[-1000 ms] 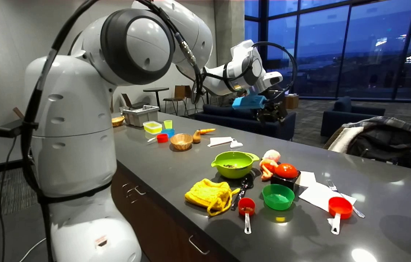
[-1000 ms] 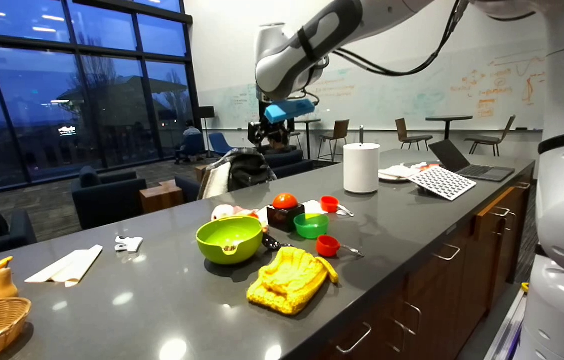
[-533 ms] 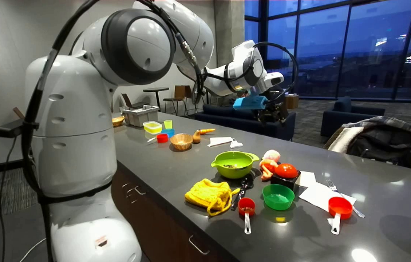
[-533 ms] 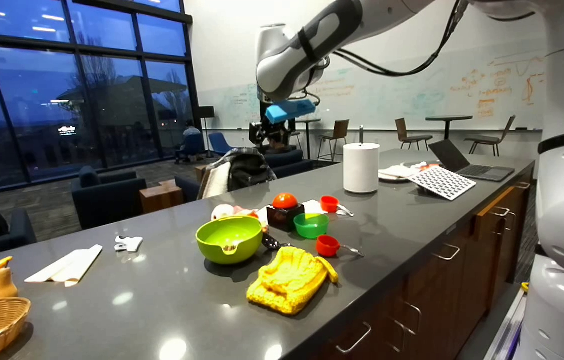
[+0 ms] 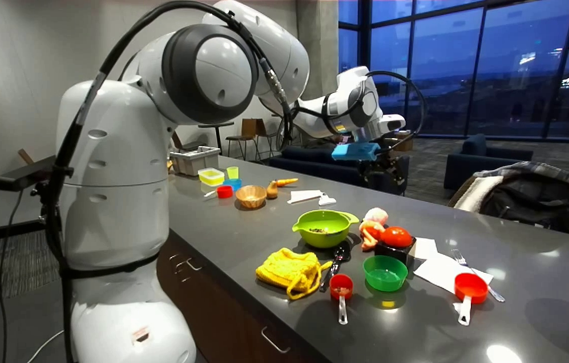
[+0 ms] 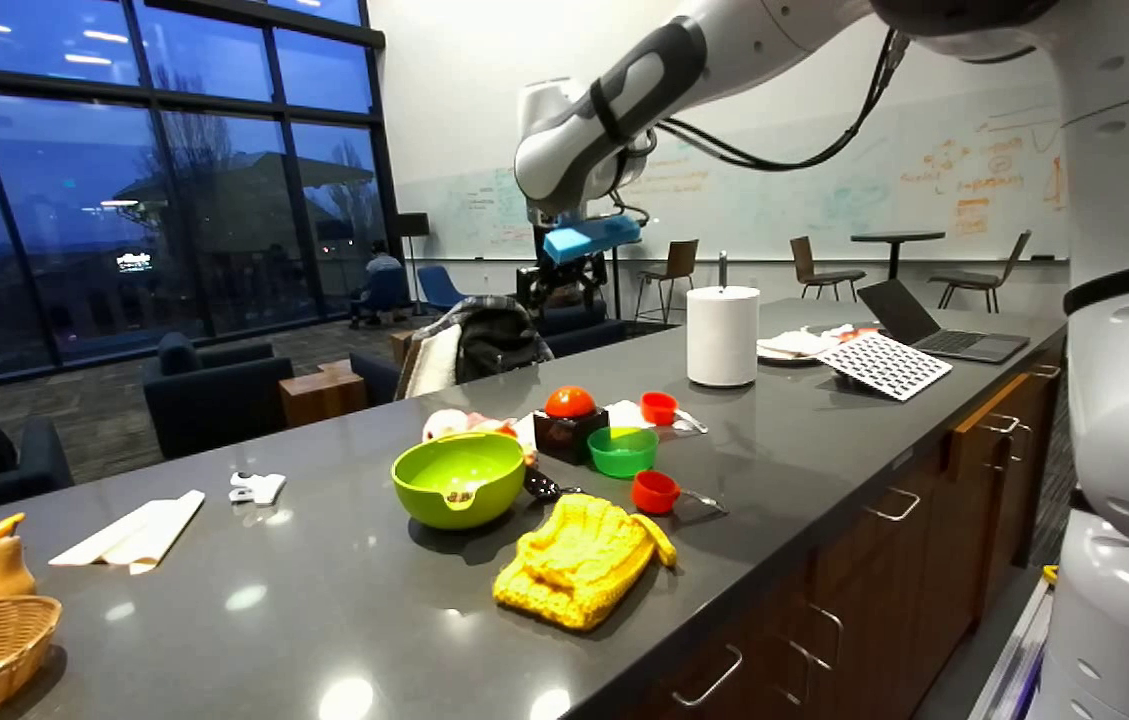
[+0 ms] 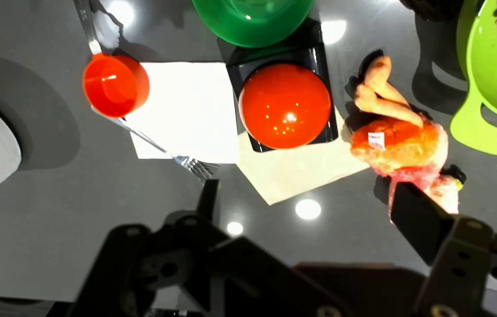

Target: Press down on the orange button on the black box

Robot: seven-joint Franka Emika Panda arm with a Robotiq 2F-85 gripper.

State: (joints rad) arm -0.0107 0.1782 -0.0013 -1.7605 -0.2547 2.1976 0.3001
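Wrist view: the gripper (image 7: 309, 200) has its fingers (image 7: 420, 220) spread wide, with grey counter (image 7: 340, 233) showing between them. The orange button (image 7: 285, 106) lies ahead of the fingertips and within their span, on its black box (image 7: 326, 135); in both exterior views it sits well below the jaws and apart from them. Between jaws and box there is flat tan paper (image 7: 296, 171) and bare counter. A small green bowl (image 7: 252, 26) stands just beside the box, on the side away from the jaws. Outward on one finger's side are a fork (image 7: 195, 167) and a red measuring cup (image 7: 116, 86); on the other's, a stuffed toy (image 7: 400, 145). The counter's edge runs behind the fingertips. The button is a glossy orange-red dome, flecked with reflections, rising above the box.
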